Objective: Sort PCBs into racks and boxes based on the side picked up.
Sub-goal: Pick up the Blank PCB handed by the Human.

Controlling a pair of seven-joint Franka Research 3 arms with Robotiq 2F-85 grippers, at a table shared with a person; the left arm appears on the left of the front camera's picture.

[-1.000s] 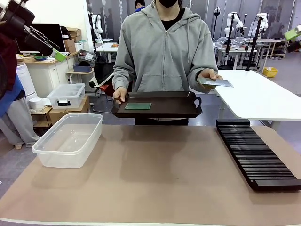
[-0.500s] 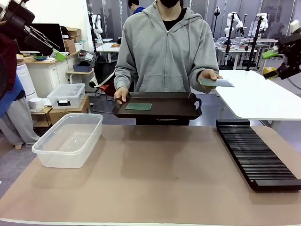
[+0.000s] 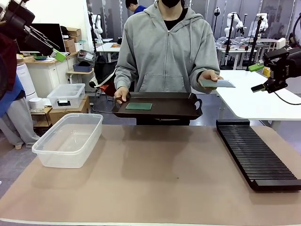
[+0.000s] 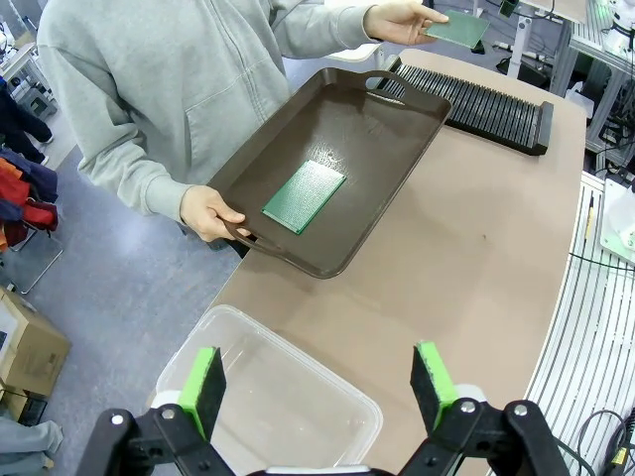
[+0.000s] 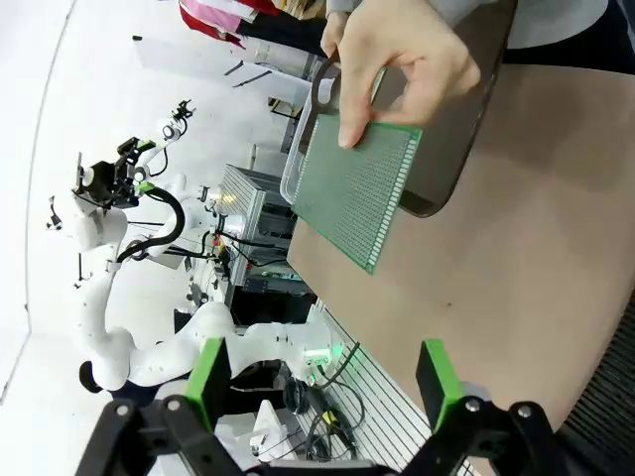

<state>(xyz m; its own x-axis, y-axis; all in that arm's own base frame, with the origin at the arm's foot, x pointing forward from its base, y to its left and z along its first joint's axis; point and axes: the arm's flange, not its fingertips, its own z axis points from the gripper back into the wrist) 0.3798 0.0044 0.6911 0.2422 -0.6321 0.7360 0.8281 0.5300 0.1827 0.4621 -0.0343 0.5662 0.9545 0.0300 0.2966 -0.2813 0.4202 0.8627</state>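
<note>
Over the last second the right claw (image 3: 257, 77) has swung in from beyond the worktop's (image 3: 155, 183) right edge. It is heading for the offered PCB (image 3: 217, 83), which the person's hand (image 3: 209, 75) holds out flat past the far right corner. Its green-padded fingers stand wide apart and empty, near the board but not touching it. The right wrist view looks onto the board's perforated green face.

The person has barely moved. The second PCB (image 3: 138, 106) lies in the dark brown tray (image 3: 178, 113), held over the far edge. The left claw (image 4: 317, 385), also spread and empty, hovers above the clear plastic tub (image 3: 51, 157) by the left edge. The black slotted rack (image 3: 256, 155) along the right edge holds no boards. A handover looks close; sorting has not begun.
</note>
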